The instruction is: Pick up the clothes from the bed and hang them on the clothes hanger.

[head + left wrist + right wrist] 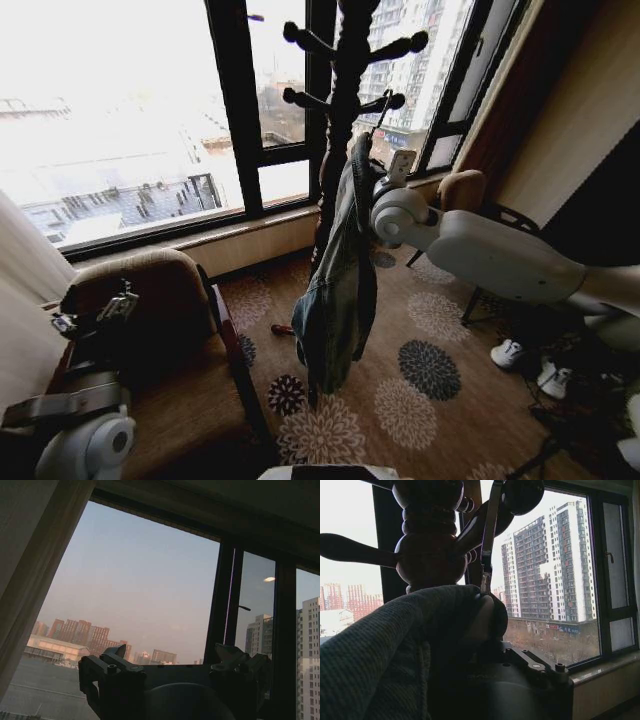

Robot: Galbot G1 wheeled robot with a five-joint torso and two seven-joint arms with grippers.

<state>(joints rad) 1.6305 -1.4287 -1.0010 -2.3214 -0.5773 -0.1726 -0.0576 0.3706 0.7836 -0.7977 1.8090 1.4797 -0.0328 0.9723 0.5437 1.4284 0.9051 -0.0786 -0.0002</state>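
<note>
Head view: we see the light-blue washed denim jacket [337,290] hanging in a long limp fold beside the dark turned-wood coat stand [340,95], its collar end up near the thin hanger with a silver wire hook [381,112], which runs to one of the stand's lower pegs. Our right gripper [398,170] sits just behind the jacket's top, probably to steady the load while the hook settles on the peg. From the right wrist the denim [385,650] drapes over the gripper's body, and its fingers are nearly closed. Our left gripper [172,660] is parked low by the brown padded armchair [165,300], fingers apart, holding nothing, facing the window.
</note>
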